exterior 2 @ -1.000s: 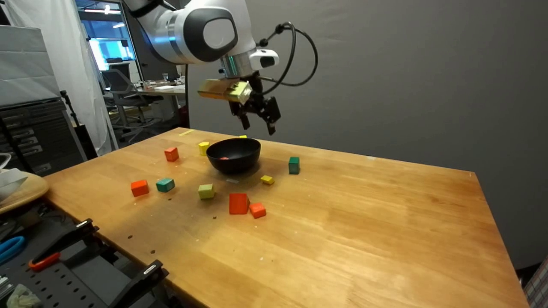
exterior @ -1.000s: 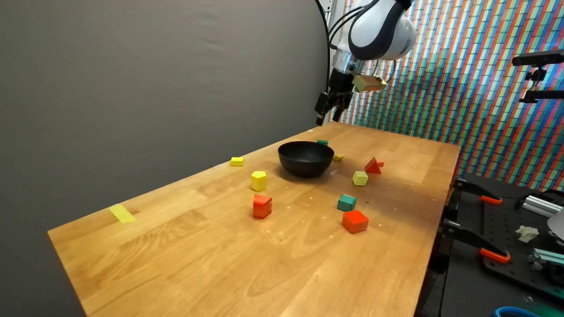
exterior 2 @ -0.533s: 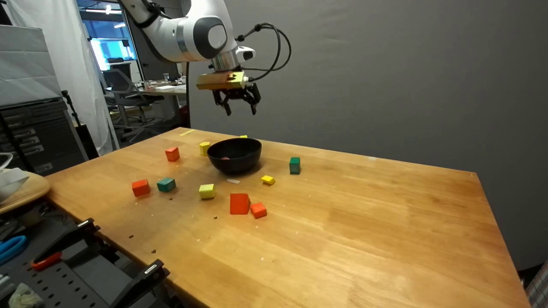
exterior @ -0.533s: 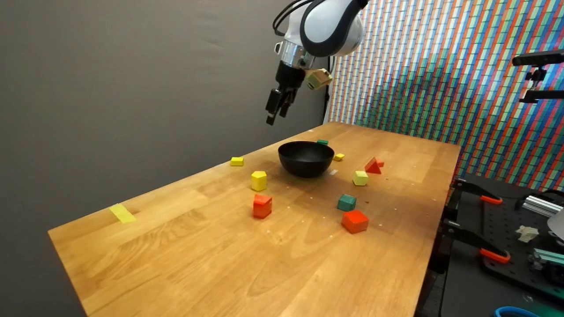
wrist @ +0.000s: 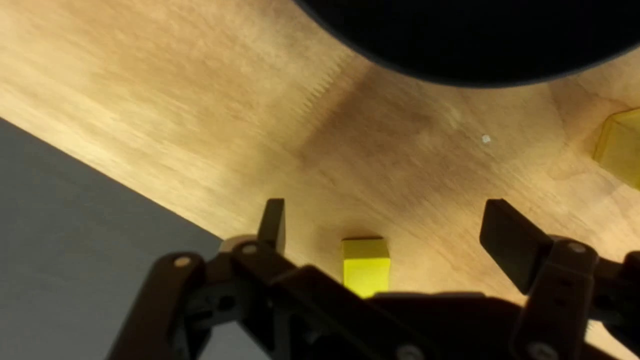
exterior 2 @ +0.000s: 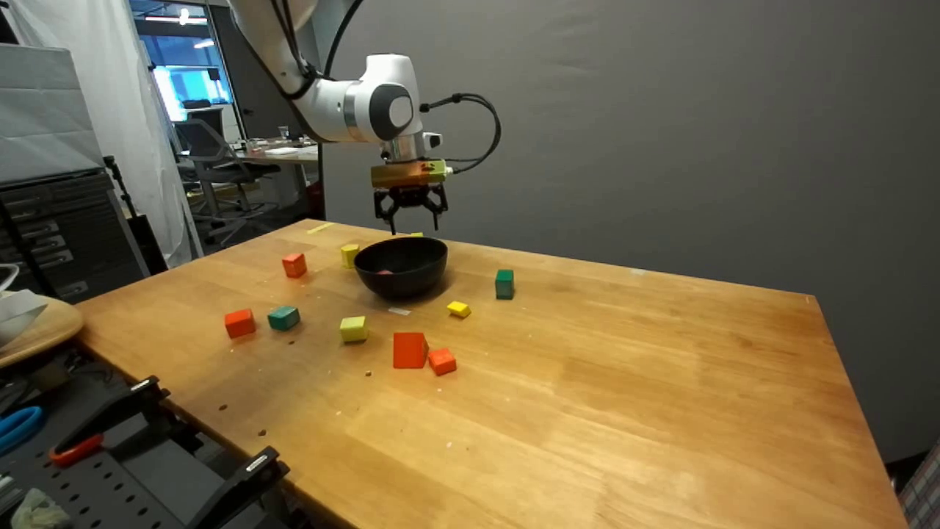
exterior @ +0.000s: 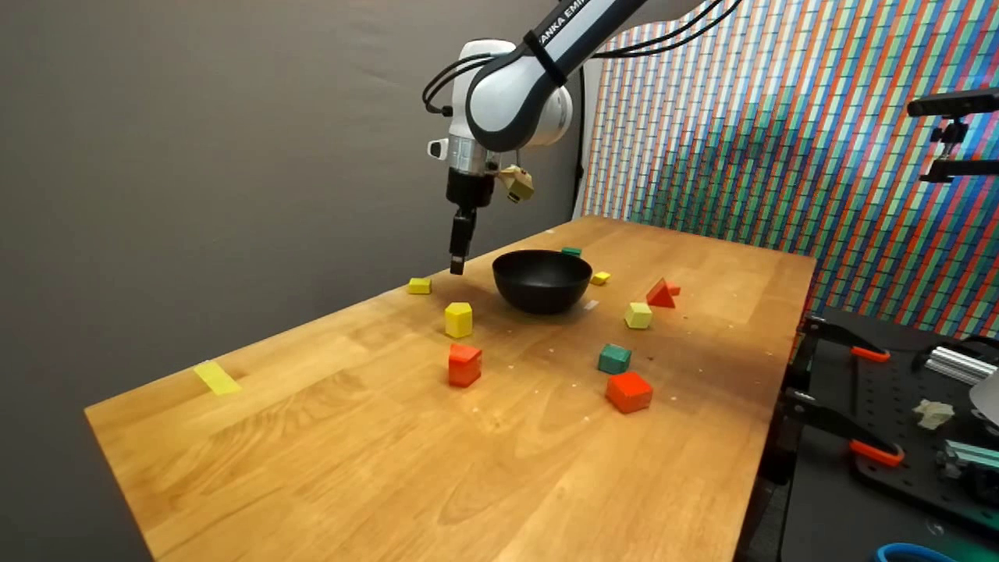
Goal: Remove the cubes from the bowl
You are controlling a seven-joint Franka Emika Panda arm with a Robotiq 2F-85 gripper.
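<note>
The black bowl [exterior: 542, 295] stands on the table near its back edge and shows in both exterior views [exterior 2: 411, 285]. A small red piece [exterior 2: 384, 272] shows inside it in an exterior view. The wrist view shows only part of the bowl's rim [wrist: 475, 84] and its dark inside. My gripper [wrist: 384, 220] is open and empty, pointing down beside the bowl, above the table. A yellow block [wrist: 366, 272] lies below, between the fingers in the wrist view; it also shows in an exterior view [exterior: 420, 286]. Another yellow block [wrist: 622, 147] is at the right edge.
Around the bowl lie a red block [exterior: 465, 366], an orange-red block [exterior: 629, 393], a teal block [exterior: 614, 359], a yellow-green block [exterior: 638, 316], a red wedge [exterior 2: 410, 350], a small orange block [exterior 2: 442, 361] and a green block [exterior 2: 504, 284]. A flat yellow strip [exterior: 217, 378] lies on the table.
The arm has swung across behind the bowl and then come down, close over the yellow block at the back edge. The gripper stays open. The bowl and blocks have not moved.
</note>
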